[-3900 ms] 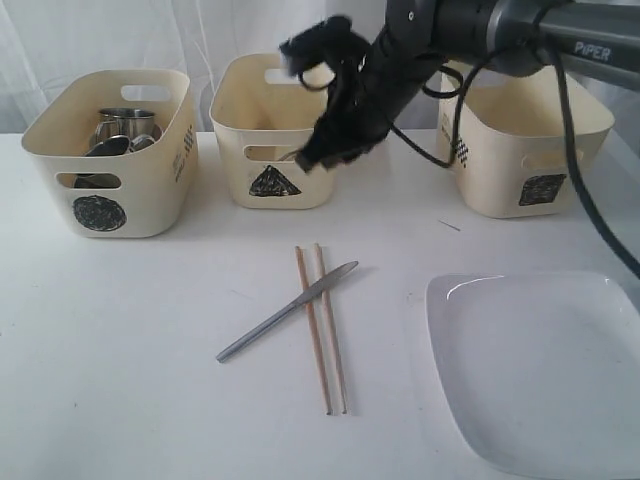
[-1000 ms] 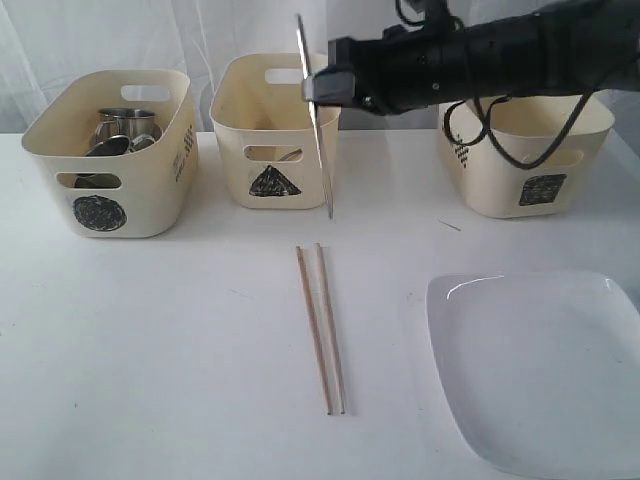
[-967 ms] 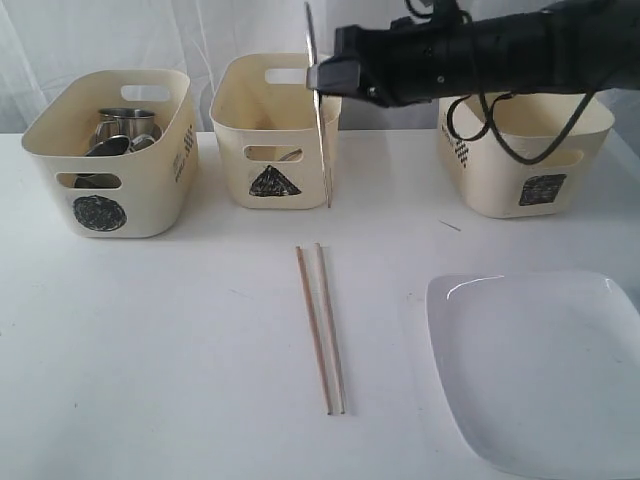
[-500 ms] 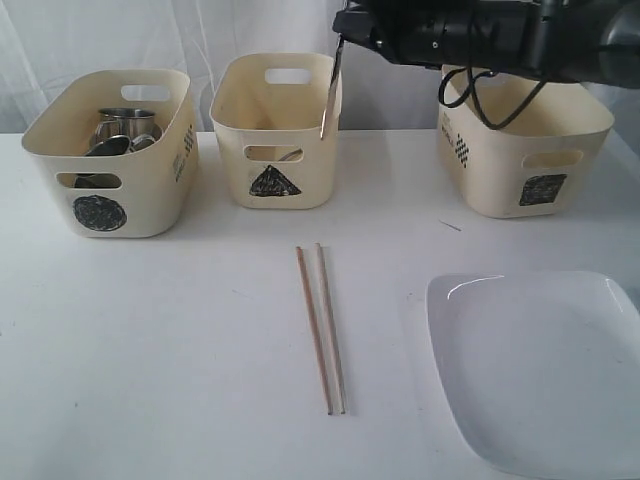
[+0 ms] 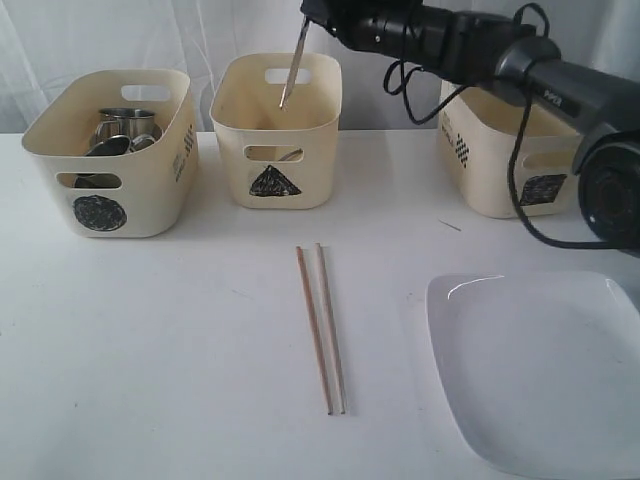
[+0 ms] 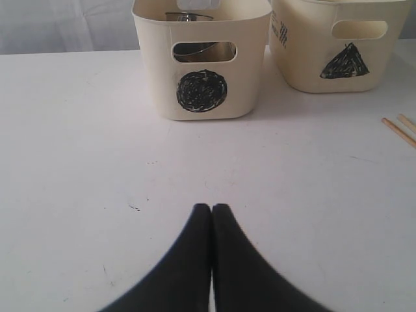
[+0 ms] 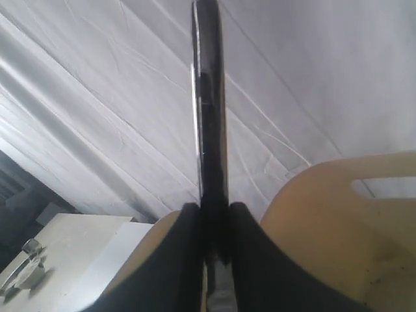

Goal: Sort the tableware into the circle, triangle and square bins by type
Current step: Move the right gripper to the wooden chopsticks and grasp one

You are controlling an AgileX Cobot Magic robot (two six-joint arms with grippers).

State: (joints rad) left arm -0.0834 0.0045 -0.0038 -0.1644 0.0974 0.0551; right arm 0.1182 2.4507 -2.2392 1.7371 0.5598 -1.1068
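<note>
White glossy square plate point(image 5: 540, 370) lies at 4 o'clock, its edge cut off. Above the cream plastic triangle bin point(image 5: 300, 170) at 12, the right gripper point(image 5: 318, 14) clamps a slim steel knife point(image 5: 292, 70), which hangs tilted from the jaws. The left gripper point(image 6: 212, 211) has its jaws pressed together. 2 wooden chopsticks point(image 5: 322, 330) lie at centre.

knife above the triangle bin, chopsticks and plate on the table

the steel knife point(image 5: 293, 62) hangs tilted, its upper end pinched in the right gripper point(image 5: 308, 16) and its lower end over the open triangle bin point(image 5: 318, 175). a bit of steel cutlery point(image 5: 288, 155) shows through that bin's handle slot. the two wooden chopsticks point(image 5: 322, 328) lie side by side, almost parallel, on the table in front of it. the large white square plate point(image 5: 545, 370) lies flat to their right. a steel mug point(image 5: 125, 120) stands in the circle bin point(image 5: 150, 205) among other steel ware.
</note>
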